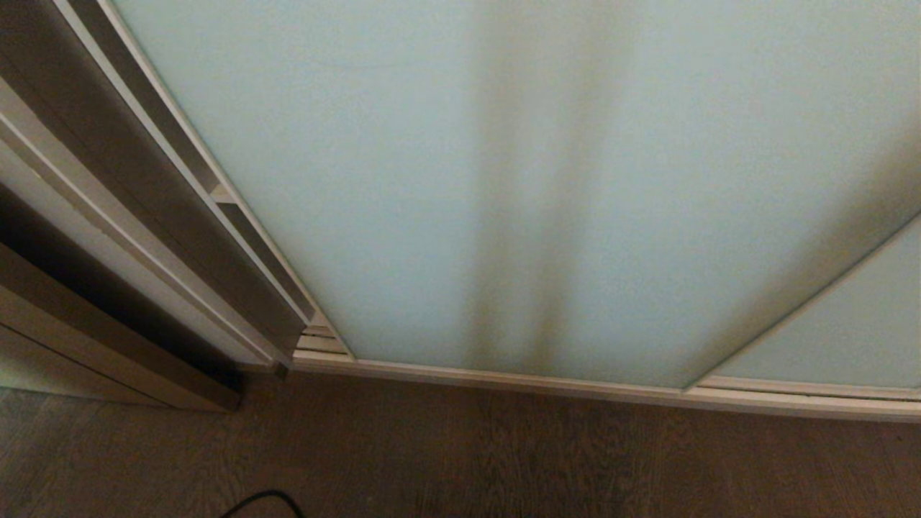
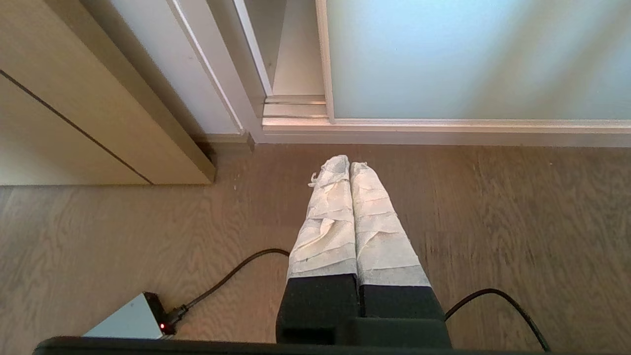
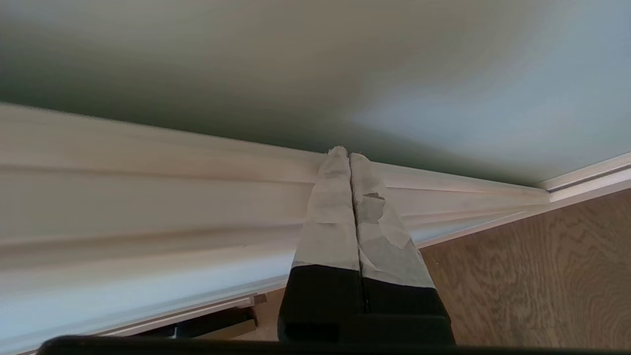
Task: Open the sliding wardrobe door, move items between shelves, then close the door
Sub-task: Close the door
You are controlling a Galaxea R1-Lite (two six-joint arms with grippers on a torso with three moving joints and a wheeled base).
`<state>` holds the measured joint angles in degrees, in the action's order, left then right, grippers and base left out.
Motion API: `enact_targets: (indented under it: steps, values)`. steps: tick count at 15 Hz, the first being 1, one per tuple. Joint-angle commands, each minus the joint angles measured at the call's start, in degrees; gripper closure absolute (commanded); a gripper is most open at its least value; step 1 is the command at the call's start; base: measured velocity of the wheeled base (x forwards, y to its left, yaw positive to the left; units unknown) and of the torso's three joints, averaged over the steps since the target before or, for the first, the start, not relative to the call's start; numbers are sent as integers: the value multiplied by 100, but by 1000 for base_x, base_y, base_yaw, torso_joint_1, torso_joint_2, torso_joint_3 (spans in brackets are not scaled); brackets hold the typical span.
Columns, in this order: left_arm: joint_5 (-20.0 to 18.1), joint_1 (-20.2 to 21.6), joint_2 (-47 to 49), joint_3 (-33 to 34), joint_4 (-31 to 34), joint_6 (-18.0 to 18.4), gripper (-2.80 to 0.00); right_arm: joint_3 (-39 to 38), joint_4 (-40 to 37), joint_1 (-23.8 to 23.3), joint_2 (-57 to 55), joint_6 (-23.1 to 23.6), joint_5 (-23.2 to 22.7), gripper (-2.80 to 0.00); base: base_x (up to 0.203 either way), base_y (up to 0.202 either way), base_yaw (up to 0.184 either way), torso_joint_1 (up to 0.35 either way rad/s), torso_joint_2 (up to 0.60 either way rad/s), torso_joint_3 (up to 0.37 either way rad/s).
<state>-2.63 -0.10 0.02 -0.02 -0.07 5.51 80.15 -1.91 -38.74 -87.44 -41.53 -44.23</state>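
Observation:
The sliding wardrobe door is a wide pale mint frosted-glass panel in a slim cream frame, filling most of the head view; it also shows as the sliding wardrobe door and the sliding wardrobe door. My right gripper is shut with nothing in it, its taped tips close against the door's cream upright side frame. My left gripper is shut and empty, hanging over the wood floor short of the track. Neither arm shows in the head view. The items and the shelves are hidden.
A second glass panel overlaps at the right. The cream floor track runs along the brown wood floor. A beige cabinet stands at the left. A black cable and a small white box lie on the floor.

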Motion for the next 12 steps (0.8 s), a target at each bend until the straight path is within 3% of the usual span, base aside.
enact_targets:
  steps: [1,12]
  values:
    - [0,1,-2,-1,-1,1,0,0,-2,44,-8,-21,-24,0,0,0,0,0,0,0]
    - [0,1,-2,2,-1,3,0,-615,-20,640,801,-10,-15,0,0,0,0,0,0,0]
